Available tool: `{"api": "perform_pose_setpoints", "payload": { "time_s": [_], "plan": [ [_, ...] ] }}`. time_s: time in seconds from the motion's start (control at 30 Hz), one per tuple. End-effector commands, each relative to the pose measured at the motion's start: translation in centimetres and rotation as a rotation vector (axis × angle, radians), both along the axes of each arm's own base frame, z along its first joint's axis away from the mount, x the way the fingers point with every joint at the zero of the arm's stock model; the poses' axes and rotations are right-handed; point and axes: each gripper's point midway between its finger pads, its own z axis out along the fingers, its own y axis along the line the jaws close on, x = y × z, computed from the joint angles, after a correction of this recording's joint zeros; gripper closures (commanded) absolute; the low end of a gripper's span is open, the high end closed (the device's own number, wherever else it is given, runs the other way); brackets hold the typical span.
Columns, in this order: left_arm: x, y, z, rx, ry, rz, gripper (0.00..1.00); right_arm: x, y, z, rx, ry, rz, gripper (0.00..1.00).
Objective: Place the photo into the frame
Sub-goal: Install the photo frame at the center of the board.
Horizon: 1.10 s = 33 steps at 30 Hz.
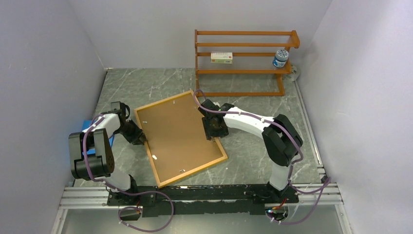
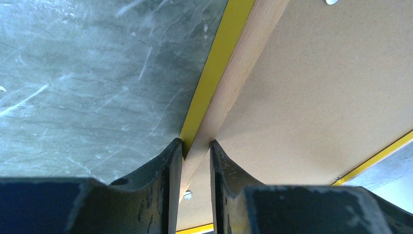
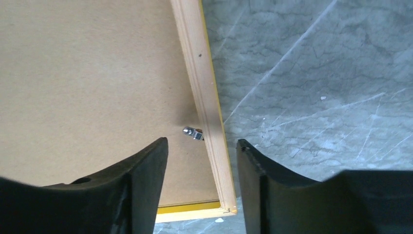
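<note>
Arms reach inward: left fingers [image 2: 171,168] clamp the frame [image 2: 237,78] (yellow shows only in wrist views); right fingers [image 3: 146,168] straddle its rail, released.

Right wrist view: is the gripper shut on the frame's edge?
No, the right gripper stands open, straddling the wooden rail of the frame with a gap showing on either side of it.

What I see off-task
Orange-brown shelf rack [image 1: 238,71] at the marble table's [image 1: 146,87] far edge holds a white box [image 1: 221,57] and a blue-and-white jar [image 1: 280,58]; a blue sheet [image 1: 88,125] lies far left.
</note>
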Motion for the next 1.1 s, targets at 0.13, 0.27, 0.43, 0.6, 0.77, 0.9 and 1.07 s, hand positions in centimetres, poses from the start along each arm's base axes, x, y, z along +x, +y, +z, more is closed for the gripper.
{"api": "perform_pose_setpoints", "payload": {
  "time_s": [0.13,0.27,0.43,0.6,0.77,0.9,1.07],
  "plan": [
    [1.3,-0.6,1.9,-0.025,-0.082,0.014,0.6,4.8,4.0,4.3,0.118,-0.16,0.054,0.35],
    [1.2,-0.3,2.0,-0.011,-0.073,0.012,0.53,8.8,5.9,4.8,0.095,-0.254,0.053,0.31],
    [1.1,-0.3,1.7,-0.014,-0.04,0.0,0.51,14.0,7.8,4.9,0.058,-0.365,0.04,0.26],
    [1.0,-0.3,1.5,-0.018,-0.018,0.0,0.5,17.5,7.2,4.0,-0.049,-0.434,0.013,0.17],
    [1.1,-0.3,1.3,-0.02,-0.012,0.003,0.5,18.9,7.1,2.5,-0.048,-0.425,0.024,0.18],
    [1.1,-0.3,1.0,-0.017,-0.011,0.003,0.54,19.1,7.3,1.3,-0.023,-0.399,0.048,0.26],
    [1.0,-0.1,0.7,-0.011,-0.003,-0.002,0.58,19.7,7.2,-0.1,-0.03,-0.398,0.071,0.32]
  ]
}}
